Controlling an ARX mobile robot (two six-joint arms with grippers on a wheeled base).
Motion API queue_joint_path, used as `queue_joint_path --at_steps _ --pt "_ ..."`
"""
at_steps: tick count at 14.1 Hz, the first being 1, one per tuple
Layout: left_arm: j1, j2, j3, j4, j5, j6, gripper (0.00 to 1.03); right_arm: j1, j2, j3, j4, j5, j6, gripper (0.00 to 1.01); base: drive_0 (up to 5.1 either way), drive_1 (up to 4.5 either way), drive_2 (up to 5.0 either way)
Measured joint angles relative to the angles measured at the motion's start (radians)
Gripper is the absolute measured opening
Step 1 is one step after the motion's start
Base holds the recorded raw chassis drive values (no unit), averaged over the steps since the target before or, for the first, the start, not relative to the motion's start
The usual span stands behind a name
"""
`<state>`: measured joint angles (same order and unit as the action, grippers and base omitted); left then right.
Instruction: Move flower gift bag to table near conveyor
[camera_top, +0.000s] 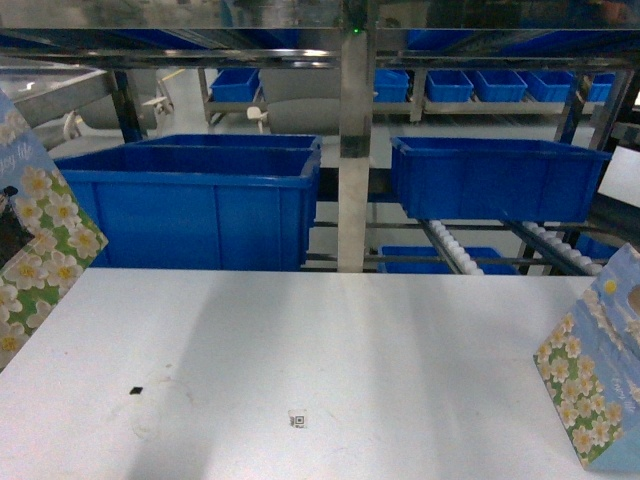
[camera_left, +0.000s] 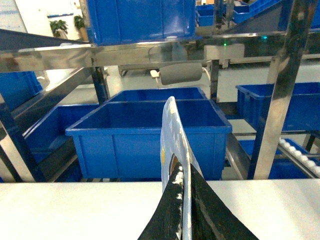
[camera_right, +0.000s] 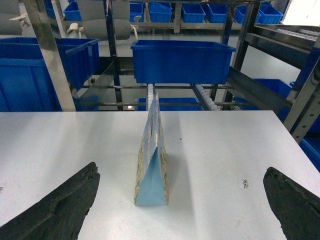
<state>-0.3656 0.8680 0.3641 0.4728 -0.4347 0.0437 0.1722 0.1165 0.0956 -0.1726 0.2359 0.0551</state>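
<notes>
Two flower gift bags show. One flower gift bag (camera_top: 40, 250) is at the left edge of the head view, tilted above the white table (camera_top: 350, 350). In the left wrist view its thin top edge (camera_left: 175, 145) runs between the black fingers of my left gripper (camera_left: 186, 200), which is shut on it. The other bag (camera_top: 598, 385) stands upright on the table at the right. My right gripper (camera_right: 181, 171) is open on the near side of this bag (camera_right: 152, 165), its fingers wide to either side and not touching it. The conveyor (camera_top: 455, 250) with white rollers runs behind the table.
Large blue bins (camera_top: 190, 205) (camera_top: 490, 175) sit on the steel racking beyond the table's far edge. A steel post (camera_top: 355, 140) stands mid-back. A small QR-like mark (camera_top: 297, 419) and a black speck (camera_top: 135, 390) lie on the tabletop.
</notes>
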Motion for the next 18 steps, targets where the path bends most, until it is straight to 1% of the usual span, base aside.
queue_joint_path --at_steps 1,3,6,8,9,10,14,15,18 --pt "-0.003 0.022 -0.006 0.025 -0.014 -0.011 0.02 0.0 0.0 0.0 0.0 0.0 0.0 0.98 0.0 0.0 0.0" --pt "-0.019 0.162 -0.037 0.152 -0.069 -0.048 0.02 0.0 0.0 0.0 0.0 0.0 0.0 0.98 0.0 0.0 0.0" --pt "-0.053 0.348 -0.035 0.294 -0.113 -0.089 0.02 0.0 0.0 0.0 0.0 0.0 0.0 0.98 0.0 0.0 0.0" --pt "-0.064 0.532 -0.002 0.42 -0.136 -0.102 0.02 0.0 0.0 0.0 0.0 0.0 0.0 0.98 0.0 0.0 0.0" --pt "-0.06 0.632 0.026 0.491 -0.142 -0.109 0.02 0.0 0.0 0.0 0.0 0.0 0.0 0.98 0.0 0.0 0.0" --pt "-0.051 0.701 0.045 0.525 -0.143 -0.116 0.02 0.0 0.0 0.0 0.0 0.0 0.0 0.98 0.0 0.0 0.0" --pt "0.006 0.867 0.103 0.605 -0.141 -0.123 0.02 0.0 0.0 0.0 0.0 0.0 0.0 0.98 0.0 0.0 0.0" --pt "0.027 0.904 0.119 0.629 -0.13 -0.124 0.02 0.0 0.0 0.0 0.0 0.0 0.0 0.98 0.0 0.0 0.0" --pt "0.068 1.001 0.135 0.685 -0.115 -0.124 0.02 0.0 0.0 0.0 0.0 0.0 0.001 0.98 0.0 0.0 0.0"
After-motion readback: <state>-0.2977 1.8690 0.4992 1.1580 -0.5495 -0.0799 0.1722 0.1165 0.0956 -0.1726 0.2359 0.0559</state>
